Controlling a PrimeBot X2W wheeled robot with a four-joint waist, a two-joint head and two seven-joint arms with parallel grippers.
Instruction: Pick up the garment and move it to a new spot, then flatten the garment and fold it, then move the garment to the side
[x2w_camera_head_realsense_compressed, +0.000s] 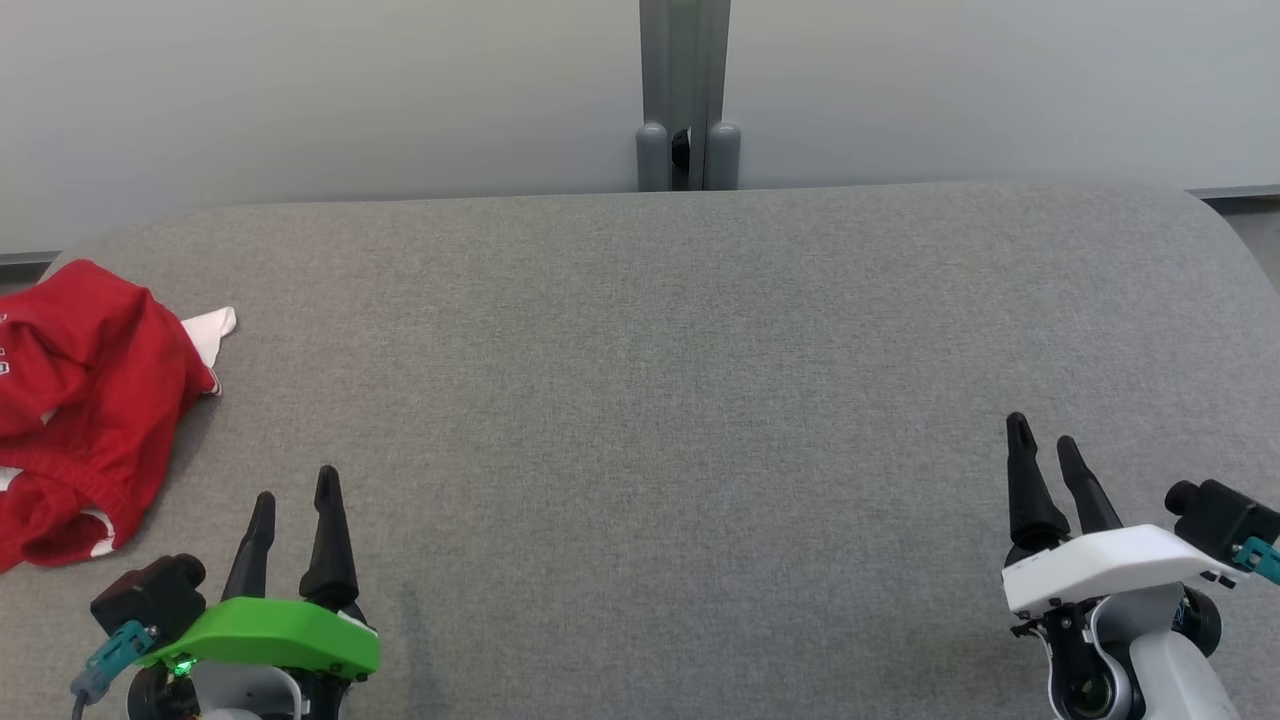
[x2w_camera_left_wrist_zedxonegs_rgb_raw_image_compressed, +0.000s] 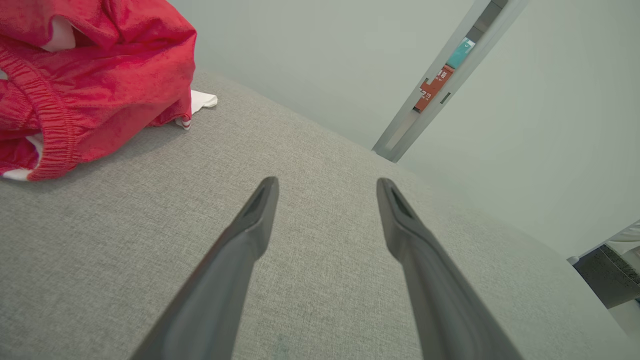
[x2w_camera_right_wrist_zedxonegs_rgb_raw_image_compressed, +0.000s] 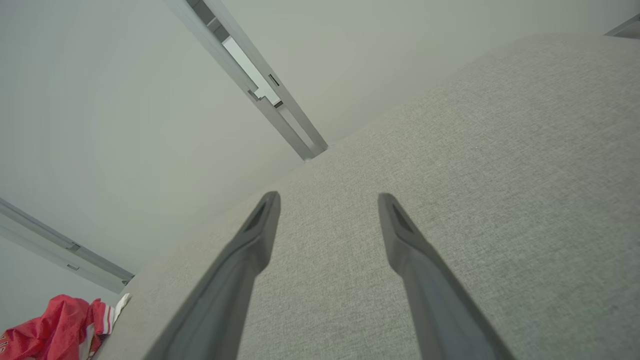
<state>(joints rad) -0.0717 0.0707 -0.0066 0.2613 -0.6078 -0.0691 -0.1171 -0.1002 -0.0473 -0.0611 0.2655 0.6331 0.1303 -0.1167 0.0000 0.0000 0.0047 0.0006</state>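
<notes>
Garment (x2w_camera_head_realsense_compressed: 85, 400) lies crumpled at the left edge of the surface (x2w_camera_head_realsense_compressed: 650, 400); left hand (x2w_camera_head_realsense_compressed: 296, 484) and right hand (x2w_camera_head_realsense_compressed: 1042, 430) hover, fingers spread and empty. A shallow pinch could drag it off.

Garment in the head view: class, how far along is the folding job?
Done: nothing yet; the red garment lies crumpled at the left edge of the grey surface. In hand: nothing; the left tool and right tool stand open, empty, clear of it. Left: picking up, moving, flattening, folding, setting aside.
</notes>
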